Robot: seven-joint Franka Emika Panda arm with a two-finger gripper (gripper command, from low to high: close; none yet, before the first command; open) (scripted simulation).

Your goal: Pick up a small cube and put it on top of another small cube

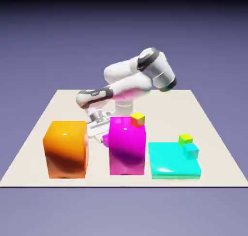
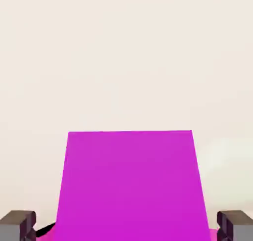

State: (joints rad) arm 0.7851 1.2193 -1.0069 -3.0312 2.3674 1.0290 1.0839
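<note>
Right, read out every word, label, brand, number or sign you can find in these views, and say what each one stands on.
No text can be read in either view.
The arm: a small mark on its dark band, too small and blurred to read.
The blocks and cubes: none that shows.

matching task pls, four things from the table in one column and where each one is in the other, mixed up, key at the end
Things
1. orange block
2. cyan slab
3. large magenta block
4. gripper

Places and states
A. between the orange block and the cyan slab
B. open, with magenta showing between its finger tips in the hand view
C. farthest to the exterior view's left of the four
D. farthest to the exterior view's right of the four

Pairs: 1-C, 2-D, 3-A, 4-B
</note>
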